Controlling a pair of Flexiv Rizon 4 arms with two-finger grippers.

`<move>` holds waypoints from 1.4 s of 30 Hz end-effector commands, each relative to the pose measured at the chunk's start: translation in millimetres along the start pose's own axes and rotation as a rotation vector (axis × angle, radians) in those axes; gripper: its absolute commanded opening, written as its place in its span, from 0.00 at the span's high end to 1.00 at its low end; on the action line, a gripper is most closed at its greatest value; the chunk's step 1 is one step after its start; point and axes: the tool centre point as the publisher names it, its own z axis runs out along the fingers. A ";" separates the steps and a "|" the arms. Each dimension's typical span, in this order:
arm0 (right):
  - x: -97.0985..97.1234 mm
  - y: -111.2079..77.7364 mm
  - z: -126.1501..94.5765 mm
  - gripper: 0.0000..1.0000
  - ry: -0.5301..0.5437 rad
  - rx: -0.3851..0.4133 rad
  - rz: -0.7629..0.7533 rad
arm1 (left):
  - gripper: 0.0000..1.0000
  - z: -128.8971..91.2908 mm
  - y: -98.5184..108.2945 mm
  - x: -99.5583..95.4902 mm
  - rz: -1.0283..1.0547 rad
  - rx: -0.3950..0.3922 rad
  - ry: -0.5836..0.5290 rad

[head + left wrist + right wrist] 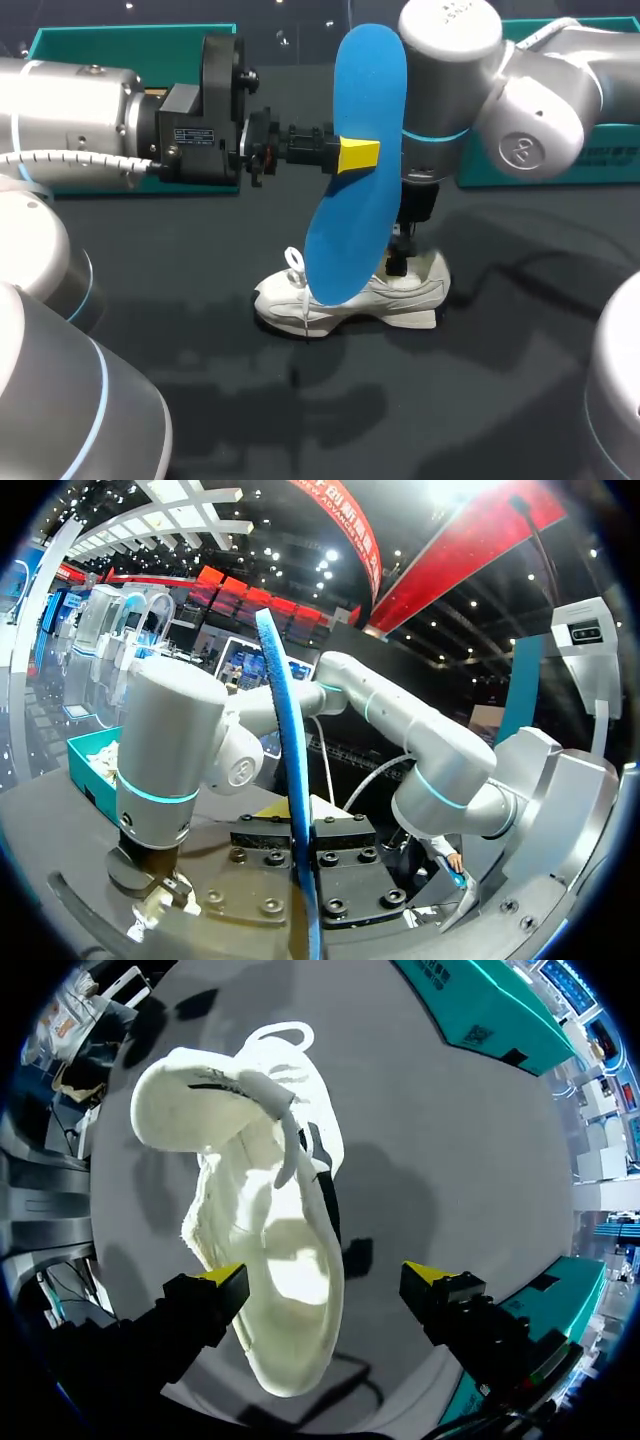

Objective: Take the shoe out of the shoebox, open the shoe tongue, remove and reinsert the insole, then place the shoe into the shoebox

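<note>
A blue insole (pixel 358 170) hangs upright above the table, with my left gripper (pixel 358 155) shut on its middle. In the left wrist view the insole (pixel 288 780) stands edge-on between the fingers of that gripper (pixel 300 825). Below it a white shoe (pixel 350 295) lies on the dark table, toe and lace loop toward the left. My right gripper (pixel 400 262) hangs straight down over the shoe's heel, partly hidden by the insole. In the right wrist view that gripper (pixel 325 1275) is open, its yellow tips spread over the heel end of the shoe (pixel 270 1220), whose tongue is pulled up.
One teal shoebox part (pixel 130 40) stands at the back left behind my left arm. Another teal shoebox part (pixel 560 150) stands at the back right, seen again beside the right gripper (pixel 480 1010). Dark table (pixel 300 400) spreads in front of the shoe.
</note>
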 end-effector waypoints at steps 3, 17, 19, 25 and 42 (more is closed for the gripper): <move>-7.4 14.7 19.5 0.00 0.001 0.009 -0.013 | 1.00 1.1 1.0 -0.2 0.001 0.003 0.001; -4.6 20.1 46.5 0.61 0.042 0.034 -0.028 | 1.00 1.1 1.0 -0.2 0.001 0.003 0.001; -4.1 18.6 47.2 0.87 0.044 0.035 -0.022 | 1.00 1.1 1.0 -0.2 0.001 0.003 0.001; -1.9 15.7 47.2 1.00 0.045 0.040 -0.018 | 1.00 1.1 1.0 -0.2 0.001 0.003 0.001; 3.2 6.8 16.3 1.00 0.099 0.038 0.084 | 1.00 1.1 1.0 -0.2 0.001 0.003 0.001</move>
